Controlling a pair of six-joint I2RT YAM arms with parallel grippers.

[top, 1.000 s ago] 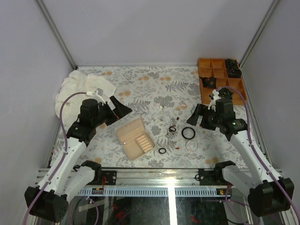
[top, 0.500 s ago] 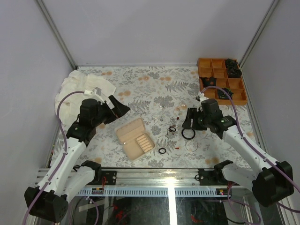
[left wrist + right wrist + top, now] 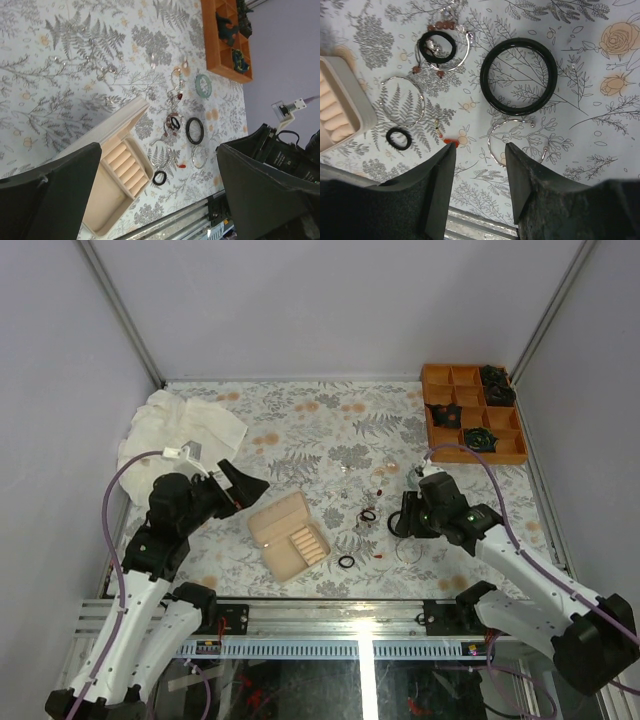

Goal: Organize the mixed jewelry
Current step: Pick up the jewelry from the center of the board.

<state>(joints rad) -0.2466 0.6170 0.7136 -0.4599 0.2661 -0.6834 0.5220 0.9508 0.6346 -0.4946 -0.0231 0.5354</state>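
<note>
We hold the right hand (image 3: 480, 150) low over the big black bangle on the surface (image 3: 585, 150), fingers apart and empty, apparently to straddle its rim. The left hand (image 3: 243, 483) hangs spread wide, away from the mixed jewelry (image 3: 372, 518).

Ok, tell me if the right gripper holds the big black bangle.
No, the black bangle lies on the table below the right gripper, which grips nothing.
</note>
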